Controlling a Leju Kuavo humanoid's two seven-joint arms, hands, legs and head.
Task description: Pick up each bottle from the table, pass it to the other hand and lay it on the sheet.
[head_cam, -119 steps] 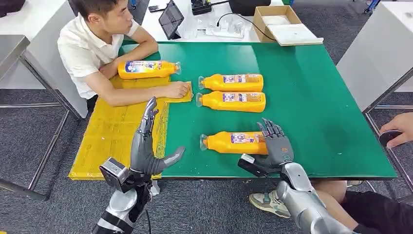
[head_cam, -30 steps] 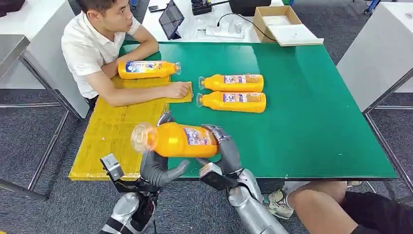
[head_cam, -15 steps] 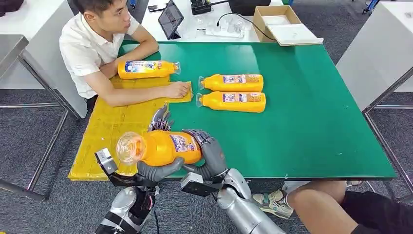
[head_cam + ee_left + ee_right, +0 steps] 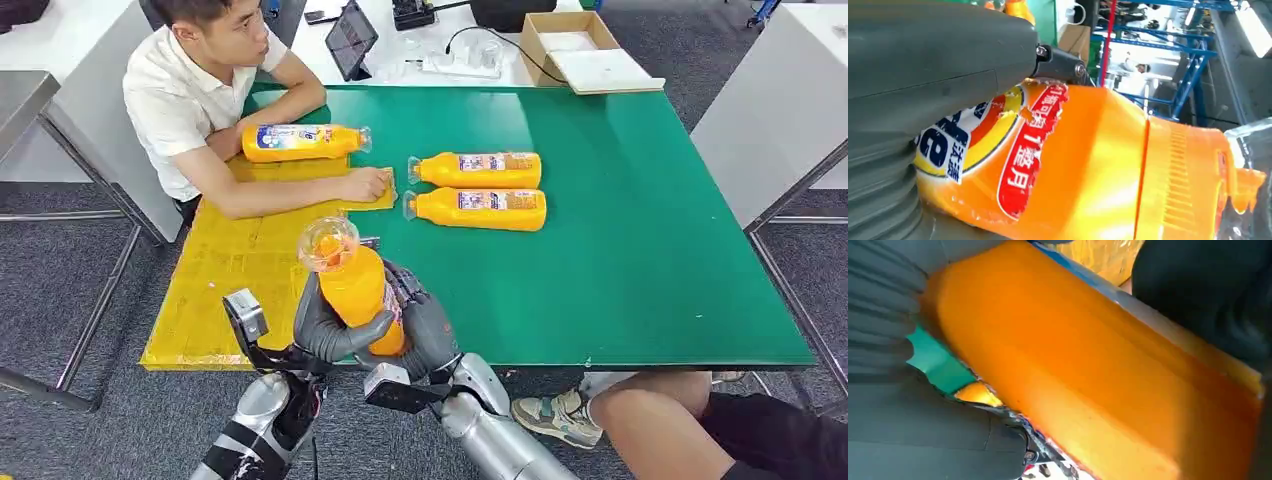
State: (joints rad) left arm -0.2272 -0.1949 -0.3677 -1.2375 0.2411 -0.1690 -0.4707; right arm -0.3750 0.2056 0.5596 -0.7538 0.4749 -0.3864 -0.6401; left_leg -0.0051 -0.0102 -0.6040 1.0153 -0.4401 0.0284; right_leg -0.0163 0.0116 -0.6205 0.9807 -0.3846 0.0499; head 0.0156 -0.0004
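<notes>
Gripping one orange bottle [image 4: 355,285] between them, left robot hand [image 4: 325,335] and right robot hand [image 4: 425,335] both clasp its body.

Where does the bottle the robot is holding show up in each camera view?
Head view: the held bottle stands near upright at lower centre, between both hands.
Left wrist view: the held bottle spans the picture, label beside the left hand.
Right wrist view: its plain orange side runs diagonally.
Shared landmark: the green table.

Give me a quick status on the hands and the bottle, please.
Left hand and right hand both grip the orange bottle, cap up, mid-handover. Yellow sheet alongside. Person's hand rests on its far edge.
</notes>
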